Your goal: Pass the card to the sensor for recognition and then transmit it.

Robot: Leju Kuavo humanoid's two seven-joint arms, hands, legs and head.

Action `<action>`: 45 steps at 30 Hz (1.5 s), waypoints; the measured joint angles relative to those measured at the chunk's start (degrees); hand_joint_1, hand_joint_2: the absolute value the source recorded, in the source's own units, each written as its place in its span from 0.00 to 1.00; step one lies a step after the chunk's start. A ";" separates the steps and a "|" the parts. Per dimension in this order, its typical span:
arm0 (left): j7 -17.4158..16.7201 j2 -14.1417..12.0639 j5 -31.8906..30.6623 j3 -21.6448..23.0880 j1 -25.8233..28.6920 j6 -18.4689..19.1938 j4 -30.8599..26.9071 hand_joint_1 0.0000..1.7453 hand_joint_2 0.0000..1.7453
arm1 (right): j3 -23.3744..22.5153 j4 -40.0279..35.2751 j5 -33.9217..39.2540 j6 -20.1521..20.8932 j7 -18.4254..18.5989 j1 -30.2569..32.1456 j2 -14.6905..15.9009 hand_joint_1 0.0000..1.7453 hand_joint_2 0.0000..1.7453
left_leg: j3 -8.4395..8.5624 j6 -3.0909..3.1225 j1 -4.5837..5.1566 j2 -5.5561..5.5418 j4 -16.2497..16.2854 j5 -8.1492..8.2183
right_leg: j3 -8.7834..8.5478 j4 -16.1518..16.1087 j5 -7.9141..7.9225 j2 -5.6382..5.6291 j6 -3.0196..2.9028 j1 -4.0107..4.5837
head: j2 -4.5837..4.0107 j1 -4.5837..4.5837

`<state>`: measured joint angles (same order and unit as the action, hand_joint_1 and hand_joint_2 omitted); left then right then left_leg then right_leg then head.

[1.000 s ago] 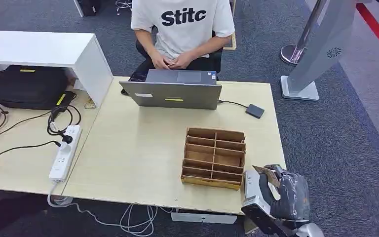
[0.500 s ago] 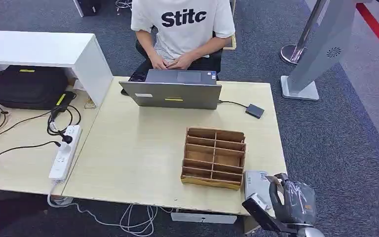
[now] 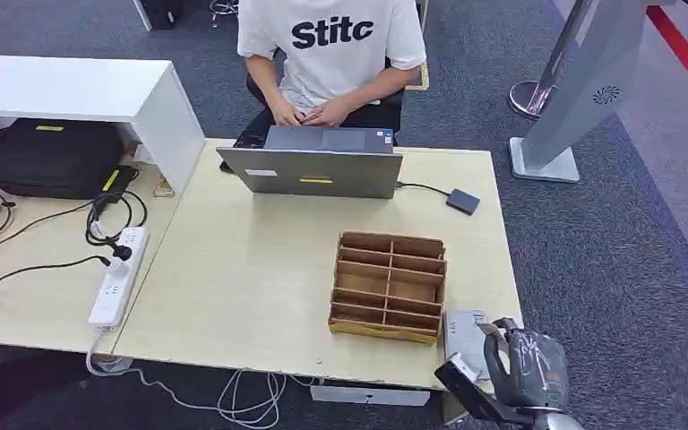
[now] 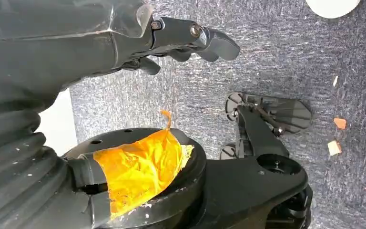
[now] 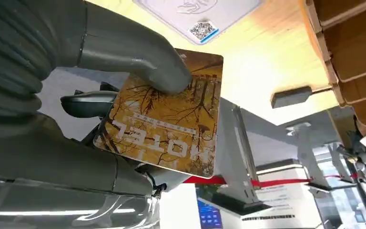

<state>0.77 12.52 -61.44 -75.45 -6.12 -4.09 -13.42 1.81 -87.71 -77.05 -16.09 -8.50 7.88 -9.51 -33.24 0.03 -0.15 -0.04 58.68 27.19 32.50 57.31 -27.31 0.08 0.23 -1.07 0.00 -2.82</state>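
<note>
right hand point(image 3: 524, 369): at the near right corner of the worktop point(image 3: 260, 269), just beside the sensor. Fingers closed on the card, thumb pressed on its face.
card point(image 5: 164, 117): yellow-brown hotel card, held in the right hand, in the air near the sensor, not on it. In the head view it's a thin sliver at the fingertips, nearly edge-on.
sensor point(image 3: 466, 331): flat pale pad at the worktop's near right corner, right of the wooden organiser point(image 3: 387, 285). QR sticker on its top face shows in the right wrist view.
left hand point(image 4: 190, 40): hanging over the carpet, nothing in it; fingers look loosely curled (can't tell more than that from this angle).
step in hand: my read, bring the card over the sensor for the read.
how to do it well: level the card so its face is parallel to the pad, centre it over the top face, then lower close or touching and pause. Keep the thumb pinch steady, the grip sits near one edge, so a tilt could let it slip.
watch: organiser wall is near the pad; approach from the open corner side.
after: hand-off, probably to the person point(image 3: 331, 54) behind the laptop point(image 3: 312, 170).
</note>
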 joint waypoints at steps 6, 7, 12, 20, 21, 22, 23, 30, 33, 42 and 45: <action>0.00 0.00 -0.33 0.02 -0.01 0.24 0.00 0.00 1.00 | 1.20 2.69 -4.90 0.74 1.69 -0.83 0.00 1.00 1.00 | 0.00 0.00 0.00 0.00 0.00 0.00 | 0.00 0.00 0.00 0.01 0.00 0.00 | 0.00 0.02; 0.00 0.00 -0.35 0.02 0.00 0.31 0.00 0.00 1.00 | 1.44 3.24 -5.36 0.74 2.01 -1.00 0.00 1.00 1.00 | 0.00 0.00 -0.01 0.00 0.00 0.00 | 0.00 0.00 0.00 0.01 0.00 0.01 | 0.00 0.02; 0.00 -0.02 -0.37 0.02 -0.01 0.37 0.00 0.00 1.00 | 2.23 5.70 -6.23 0.92 2.75 -1.81 0.00 1.00 1.00 | 0.00 0.00 0.00 0.01 0.00 0.00 | 0.00 0.01 0.00 0.00 0.00 0.00 | 0.00 0.02; -0.02 -0.02 -0.37 0.02 -0.02 0.33 0.00 0.00 1.00 | 2.47 7.12 -8.79 0.63 4.88 -2.33 0.00 1.00 1.00 | 0.00 0.00 0.00 0.01 0.00 0.00 | 0.00 0.00 0.00 0.00 0.00 0.00 | 0.00 0.00; 0.00 -0.02 -0.37 0.02 -0.01 0.31 0.00 0.00 1.00 | 2.49 7.06 -9.36 0.20 5.14 -2.32 0.00 1.00 1.00 | 0.01 0.00 0.00 0.01 0.00 0.00 | 0.00 0.00 0.00 0.00 0.00 0.00 | 0.00 0.02; 0.00 -0.02 -0.37 0.02 -0.01 0.31 0.00 0.00 1.00 | 2.54 6.97 -9.55 -0.26 5.25 -2.33 0.00 1.00 1.00 | 0.01 0.00 0.00 0.01 0.00 0.00 | 0.00 0.00 0.00 0.00 0.00 0.00 | 0.00 0.00; 0.00 -0.02 -0.37 0.02 -0.01 0.26 0.00 0.00 1.00 | 2.60 6.71 -9.84 -0.59 5.33 -2.31 0.00 1.00 1.00 | 0.01 0.00 0.00 0.01 0.00 0.00 | 0.00 0.00 0.00 0.00 0.00 0.00 | 0.00 0.02; 0.00 -0.02 -0.37 0.02 -0.01 0.18 0.00 0.00 1.00 | 2.95 5.11 -12.50 -1.53 6.67 -2.26 0.00 1.00 1.00 | 0.01 0.00 0.00 0.01 0.00 0.00 | 0.00 0.00 0.00 -0.01 0.00 0.00 | 0.00 0.02; 0.00 -0.02 -0.37 0.02 -0.01 0.15 0.00 0.00 1.00 | 3.23 3.98 -12.92 -1.62 7.12 -2.20 0.00 1.00 1.00 | 0.01 0.00 0.00 0.02 0.00 0.00 | 0.00 0.00 0.00 0.00 0.00 0.00 | 0.00 0.00; -0.02 -0.02 -0.37 0.02 0.00 0.13 0.00 0.00 1.00 | 4.02 0.17 -13.00 -4.05 7.21 -1.47 0.02 1.00 1.00 | 0.00 0.00 0.00 0.02 0.00 0.00 | 0.00 0.00 0.00 0.00 0.00 0.00 | 0.00 0.02; -0.09 -0.02 -0.61 0.04 -0.01 0.11 0.00 0.00 1.00 | 5.61 -5.06 -13.00 -4.60 6.19 -1.49 0.02 1.00 1.00 | 0.01 0.00 0.00 0.04 0.00 0.00 | 0.00 0.01 0.01 -0.02 0.00 0.00 | 0.00 0.02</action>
<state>0.68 12.50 -62.05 -75.41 -6.13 -3.98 -13.42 7.43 -92.77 -90.05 -20.68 -2.31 6.39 -9.49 -33.23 0.02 -0.15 -0.01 58.68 27.19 32.50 57.32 -27.31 0.06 0.22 -1.07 0.00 -2.80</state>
